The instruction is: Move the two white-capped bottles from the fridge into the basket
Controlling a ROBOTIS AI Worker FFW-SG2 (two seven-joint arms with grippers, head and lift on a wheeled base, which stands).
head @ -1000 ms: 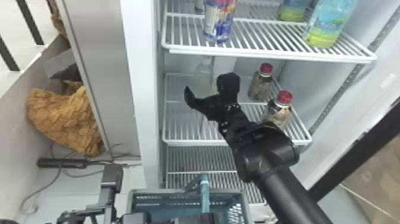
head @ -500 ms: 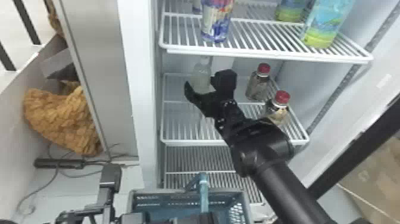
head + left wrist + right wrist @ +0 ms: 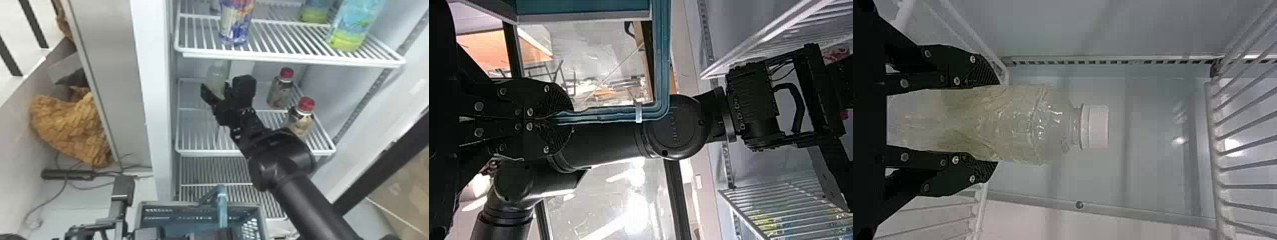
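Pinched between the right gripper's (image 3: 992,121) fingers, a white-capped bottle (image 3: 1023,125) stands upright, far above the basket's rim (image 3: 178,203) (the left gripper (image 3: 560,118) clasps its handle (image 3: 662,60)).

Head view high, facing down; wrist views close, turned sideways; all share fridge (image 3: 156,95).

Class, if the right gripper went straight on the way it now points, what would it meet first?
The white-capped bottle, right ahead of the right gripper; the fridge wall seems to lie beyond. How much gap remains, if any, is unclear.
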